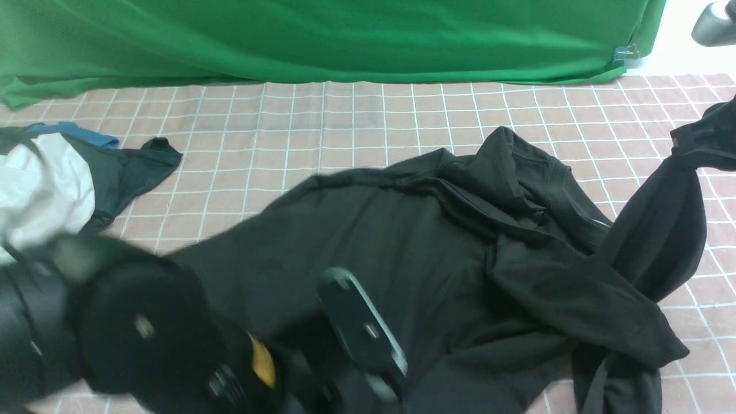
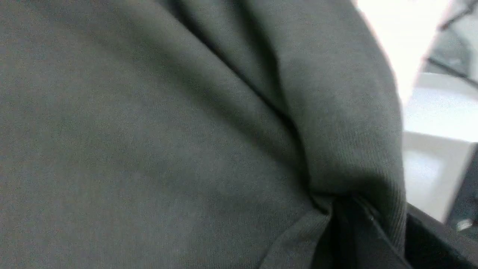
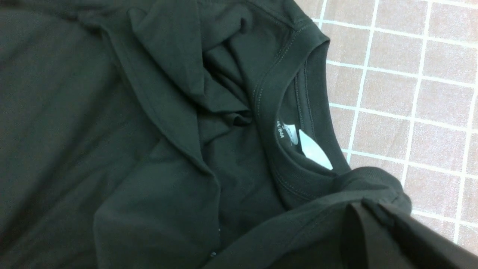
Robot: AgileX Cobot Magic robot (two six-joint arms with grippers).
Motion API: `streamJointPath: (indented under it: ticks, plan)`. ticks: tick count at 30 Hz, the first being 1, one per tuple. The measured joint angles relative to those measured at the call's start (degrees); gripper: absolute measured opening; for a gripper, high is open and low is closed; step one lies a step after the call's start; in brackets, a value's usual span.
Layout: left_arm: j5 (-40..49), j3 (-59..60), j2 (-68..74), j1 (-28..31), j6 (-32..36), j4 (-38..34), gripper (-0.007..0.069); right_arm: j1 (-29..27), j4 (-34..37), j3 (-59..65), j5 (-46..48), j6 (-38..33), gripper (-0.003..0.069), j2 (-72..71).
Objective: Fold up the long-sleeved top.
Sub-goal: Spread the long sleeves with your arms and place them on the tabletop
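While both sets of jaws are clenched on its cloth, the long-sleeved top (image 1: pixel 402 241) sprawls over the centre and right of the front frame, its length slanting from lower left to upper right. The left gripper (image 2: pixel 343 220) pinches a fold low down, and the right gripper (image 1: pixel 702 144) holds a sleeve raised at the right edge.

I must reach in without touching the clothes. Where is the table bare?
The widest bare checked cloth lies between the green curtain and the long-sleeved top. A smaller patch lies between the dark grey garment and the top. Crowded: the near side, filled by the top and the left arm.
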Motion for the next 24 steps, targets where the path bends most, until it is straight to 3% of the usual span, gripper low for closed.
streamJointPath:
  ticks: [4, 9, 12, 14, 17, 20, 24]
  plan:
    - [-2.8, 0.3, 3.3, -6.2, 0.4, -4.0, 0.0137, 0.0, 0.3, 0.0, 0.0, 0.0, 0.0031, 0.0]
    - [-3.9, 0.4, 8.5, -8.2, 0.6, -5.1, 0.0407, 0.0, 0.6, 0.0, 0.1, 0.0, 0.0031, 0.0]
    - [-4.1, 0.2, 9.3, -8.1, 0.4, -4.7, 0.0528, 0.0, 0.6, 0.0, 0.1, -0.2, 0.0031, 0.0]
    - [-0.5, -2.2, 8.4, -8.1, -4.5, -0.5, 0.0620, 0.0, 0.6, 0.0, 0.6, -0.4, 0.0031, 0.0]
    - [3.0, -4.5, 6.1, -8.8, -9.7, 5.6, 0.0609, 0.0, 0.6, 0.0, 0.8, -0.4, 0.0031, 0.0]
    - [4.6, -5.1, 3.3, -9.3, -13.1, 11.9, 0.0536, 0.0, 0.6, 0.0, 1.1, -0.4, 0.0031, 0.0]
    - [10.2, -5.2, -0.2, -5.9, -21.5, 22.1, 0.0300, 0.0, 0.6, 0.0, 2.0, -0.5, 0.0031, 0.0]
